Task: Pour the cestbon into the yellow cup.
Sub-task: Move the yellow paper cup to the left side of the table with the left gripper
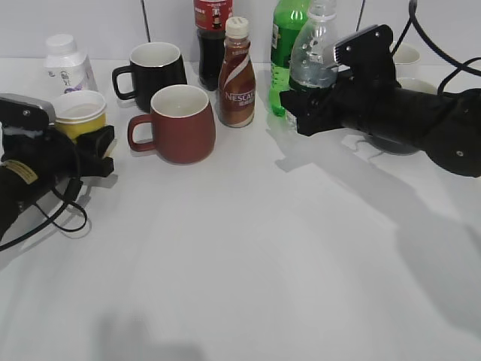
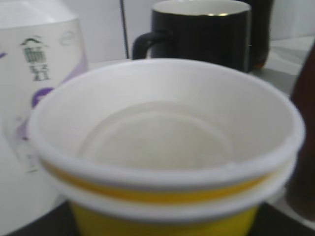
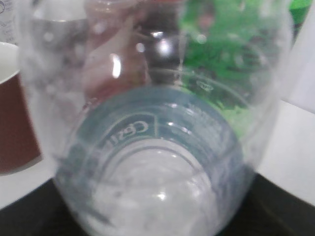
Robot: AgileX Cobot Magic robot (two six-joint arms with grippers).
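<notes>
The yellow cup (image 1: 79,110) with a white rim stands at the far left, held between the jaws of my left gripper (image 1: 96,147). It fills the left wrist view (image 2: 162,147), upright, with a white inside. The cestbon (image 1: 313,54), a clear capless bottle with a dark green label, stands upright at the back right. My right gripper (image 1: 301,105) is shut round its lower body. The bottle fills the right wrist view (image 3: 157,162).
A dark red mug (image 1: 180,122), a black mug (image 1: 156,69), a brown Nescafe bottle (image 1: 237,75), a cola bottle (image 1: 212,34) and a green soda bottle (image 1: 287,37) stand between the cup and the cestbon. A white pill bottle (image 1: 66,62) stands behind the cup.
</notes>
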